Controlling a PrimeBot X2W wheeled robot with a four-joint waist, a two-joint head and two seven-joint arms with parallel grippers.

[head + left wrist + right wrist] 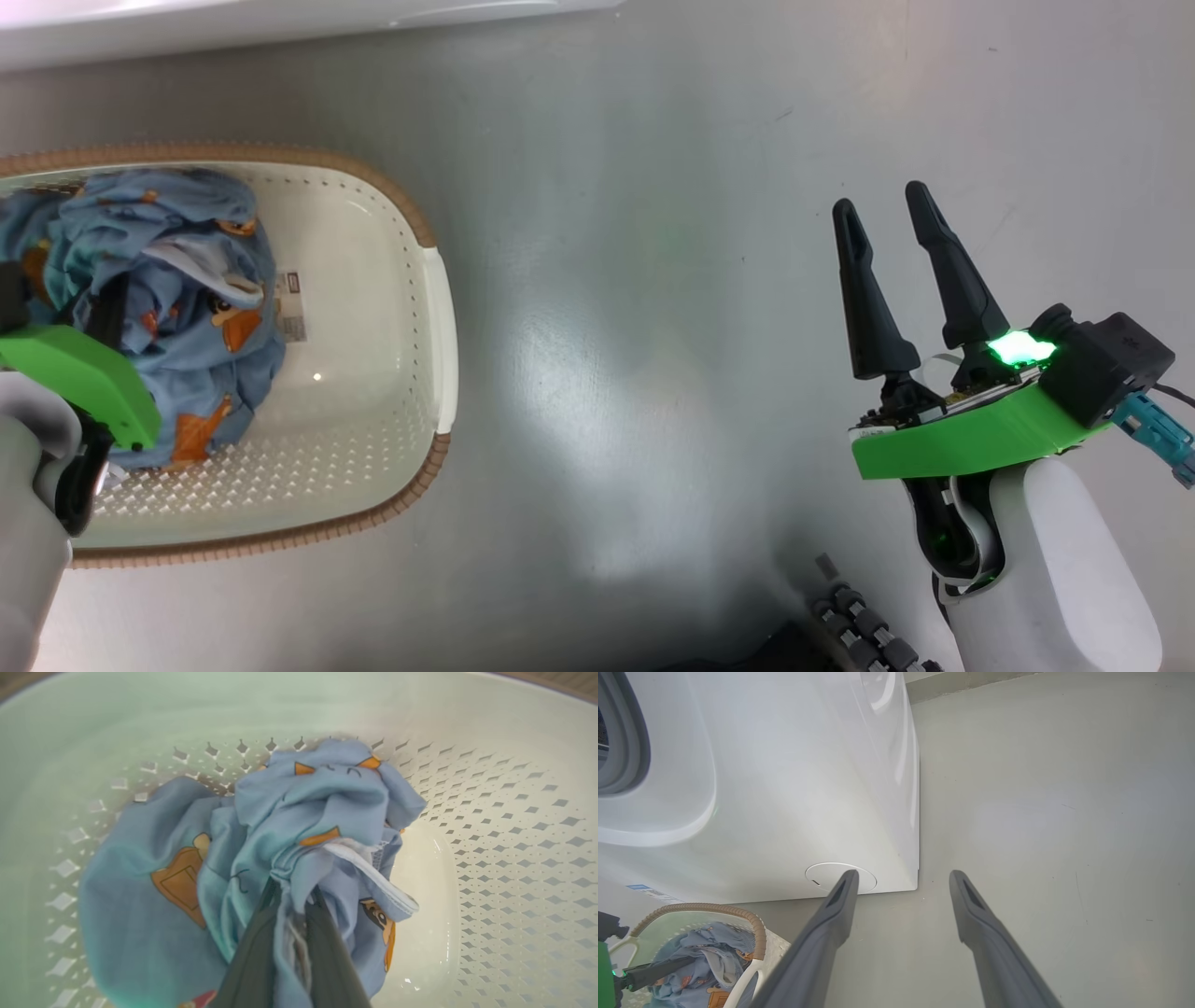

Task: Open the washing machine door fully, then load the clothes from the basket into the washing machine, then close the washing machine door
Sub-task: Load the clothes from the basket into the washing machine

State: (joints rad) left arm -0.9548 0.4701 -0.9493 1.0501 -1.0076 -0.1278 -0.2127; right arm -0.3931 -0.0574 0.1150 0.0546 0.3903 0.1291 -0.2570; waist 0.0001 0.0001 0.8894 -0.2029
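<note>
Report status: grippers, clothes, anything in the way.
Left gripper shut on the blue garment inside the basket. Right gripper open over the floor. Nothing seen between basket and washing machine.

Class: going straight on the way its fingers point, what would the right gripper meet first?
Most likely the washing machine, at its lower front corner beside the round cap. The open right gripper aims there across the floor; depth is unclear, so it could touch floor first.

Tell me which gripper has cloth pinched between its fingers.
The left gripper, shut on the light blue garment in the basket; the right gripper stands open, empty.
</note>
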